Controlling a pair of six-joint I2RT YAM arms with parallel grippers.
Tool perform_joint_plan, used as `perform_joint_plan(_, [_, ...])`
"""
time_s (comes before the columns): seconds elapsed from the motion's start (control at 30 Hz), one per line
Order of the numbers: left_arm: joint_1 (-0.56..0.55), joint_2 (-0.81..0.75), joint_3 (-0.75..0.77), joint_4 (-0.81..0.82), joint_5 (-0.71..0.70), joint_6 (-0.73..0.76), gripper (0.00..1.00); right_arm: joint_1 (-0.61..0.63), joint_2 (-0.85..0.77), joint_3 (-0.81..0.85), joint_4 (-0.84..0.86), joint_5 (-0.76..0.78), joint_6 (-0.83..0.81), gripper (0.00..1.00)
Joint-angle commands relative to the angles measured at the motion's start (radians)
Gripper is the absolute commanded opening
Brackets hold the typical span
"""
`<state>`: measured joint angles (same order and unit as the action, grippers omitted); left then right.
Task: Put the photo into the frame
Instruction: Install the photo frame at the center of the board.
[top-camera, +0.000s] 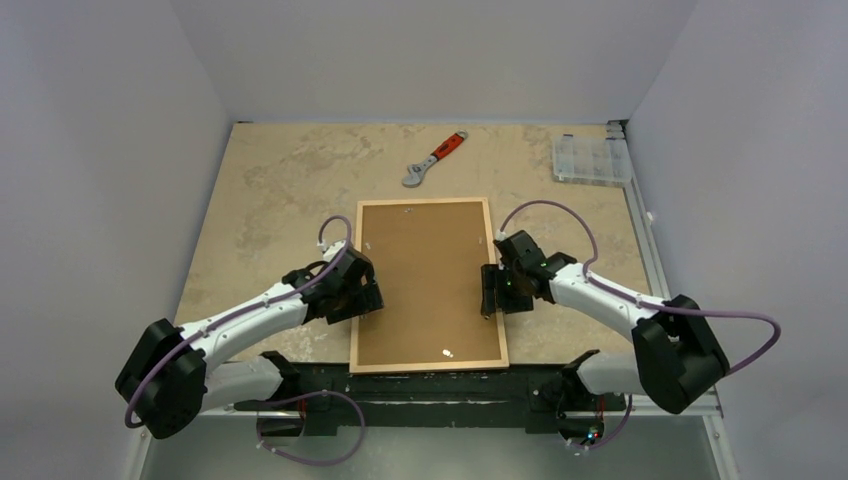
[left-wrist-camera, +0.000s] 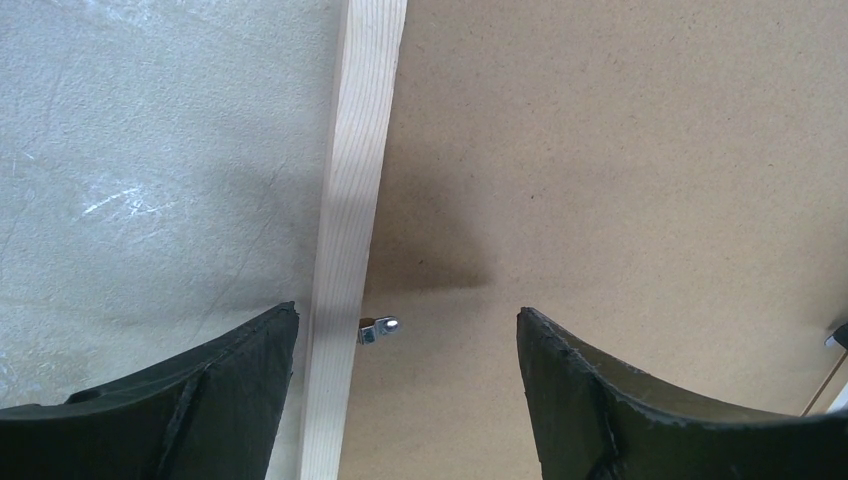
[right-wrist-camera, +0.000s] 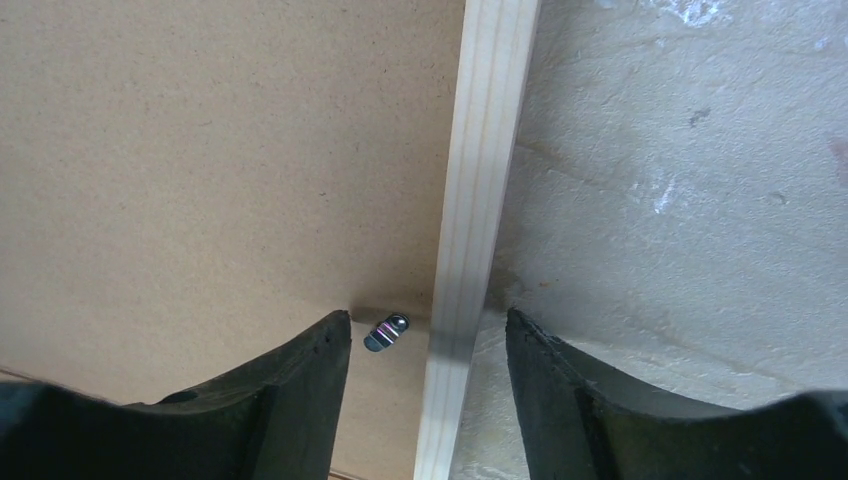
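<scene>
My left gripper (left-wrist-camera: 407, 315) is open and holds nothing. One finger hangs outside the left strip of the frame (left-wrist-camera: 350, 200) and the other over the brown backing board (left-wrist-camera: 620, 180) inside it, so the jaws straddle the strip. Between them, against the strip's inner edge, a small metal tab (left-wrist-camera: 378, 329) points onto the board.

My right gripper (right-wrist-camera: 428, 318) mirrors this on the frame's right strip: open, empty, one finger over the board and one over the table (right-wrist-camera: 680, 200) outside the frame. A second small tab (right-wrist-camera: 386, 332) sits just inside that strip. I cannot tell whether either gripper's fingers touch anything.

The frame lies flat, back side up, near my bases, with the board filling its opening. Beyond the frame's far edge lie an orange-handled wrench (top-camera: 435, 160) and, further right, a clear plastic box (top-camera: 592, 158).

The photo is nowhere in view. It may be under the board, but the pictures do not show it.

My judgement: if the photo is already inside, the task is near its end, with only the side tabs left to check or turn. If not, the board must come out first.
</scene>
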<state>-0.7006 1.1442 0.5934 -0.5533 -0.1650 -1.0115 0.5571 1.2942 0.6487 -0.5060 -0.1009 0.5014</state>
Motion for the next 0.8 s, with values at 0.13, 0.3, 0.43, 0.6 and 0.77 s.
perform_joint_plan(0.13, [0.004,0.006,0.023,0.026,-0.013,0.0,0.78,0.075,0.076,0.05,-0.071,0.119,0.014,0.5])
perform_joint_plan(0.3, [0.004,0.008,0.025,0.022,-0.017,0.002,0.78,0.127,0.106,0.079,-0.103,0.179,0.015,0.44])
perform_joint_plan(0.43, [0.004,0.012,0.026,0.02,-0.019,0.002,0.78,0.147,0.109,0.088,-0.12,0.201,0.016,0.18])
perform_joint_plan(0.6, [0.004,0.017,0.028,0.019,-0.022,0.005,0.78,0.152,0.112,0.098,-0.131,0.21,0.007,0.0])
perform_joint_plan(0.77, [0.004,0.018,0.029,0.019,-0.023,0.007,0.78,0.152,0.108,0.109,-0.13,0.207,-0.002,0.0])
